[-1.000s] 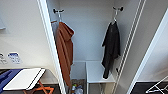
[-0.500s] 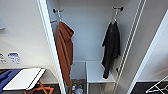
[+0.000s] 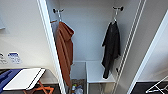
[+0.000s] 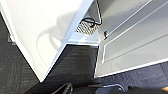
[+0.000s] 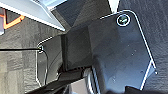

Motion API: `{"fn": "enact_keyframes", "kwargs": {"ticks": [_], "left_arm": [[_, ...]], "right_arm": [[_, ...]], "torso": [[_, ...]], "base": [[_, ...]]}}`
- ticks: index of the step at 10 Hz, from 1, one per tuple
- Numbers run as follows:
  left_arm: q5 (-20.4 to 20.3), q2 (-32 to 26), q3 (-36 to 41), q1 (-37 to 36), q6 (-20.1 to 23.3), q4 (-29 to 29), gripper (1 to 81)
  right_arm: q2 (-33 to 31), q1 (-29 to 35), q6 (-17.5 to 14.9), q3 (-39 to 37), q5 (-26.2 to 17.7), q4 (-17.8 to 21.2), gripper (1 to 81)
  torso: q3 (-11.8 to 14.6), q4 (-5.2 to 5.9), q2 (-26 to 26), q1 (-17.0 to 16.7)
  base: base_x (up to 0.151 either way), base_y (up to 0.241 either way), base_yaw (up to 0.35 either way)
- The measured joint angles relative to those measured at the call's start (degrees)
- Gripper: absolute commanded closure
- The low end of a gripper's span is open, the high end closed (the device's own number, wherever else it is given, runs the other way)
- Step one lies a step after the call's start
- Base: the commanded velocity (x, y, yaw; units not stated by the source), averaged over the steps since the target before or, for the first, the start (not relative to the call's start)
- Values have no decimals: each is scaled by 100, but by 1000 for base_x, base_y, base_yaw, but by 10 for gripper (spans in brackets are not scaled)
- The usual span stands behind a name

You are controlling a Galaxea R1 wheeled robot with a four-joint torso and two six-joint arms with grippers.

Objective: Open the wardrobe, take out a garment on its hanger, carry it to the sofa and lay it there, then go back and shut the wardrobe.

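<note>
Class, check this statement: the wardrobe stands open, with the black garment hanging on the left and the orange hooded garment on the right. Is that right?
Not quite: the sides are swapped. In the head view the wardrobe stands open, but the black garment hangs on the right and the orange hooded garment on the left.

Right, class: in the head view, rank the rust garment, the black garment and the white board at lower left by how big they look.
1. Rust garment, the longest.
2. Black garment and white board: too close to rank, and the board sits nearer the camera.
</note>
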Motion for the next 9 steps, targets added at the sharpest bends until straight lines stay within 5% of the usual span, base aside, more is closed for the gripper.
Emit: {"fn": "enact_keyframes", "kwargs": {"ticks": [2, 5, 9], "left_arm": [[-619, 369, -601, -29, -149, -885, 10], [-1003, 955, -1282, -38, -311, -1714, 10], [-1386, 992, -1640, -27, -405, -3243, 10]], "right_arm": [[20, -5, 1, 18, -38, -17, 10], [20, -2, 0, 55, -44, -26, 10], [20, -2, -2, 83, -46, -30, 10]], "torso": [[0, 0, 0, 0], [0, 0, 0, 0], [0, 0, 0, 0]], "base": [[0, 0, 0], [0, 0, 0], [0, 0, 0]]}}
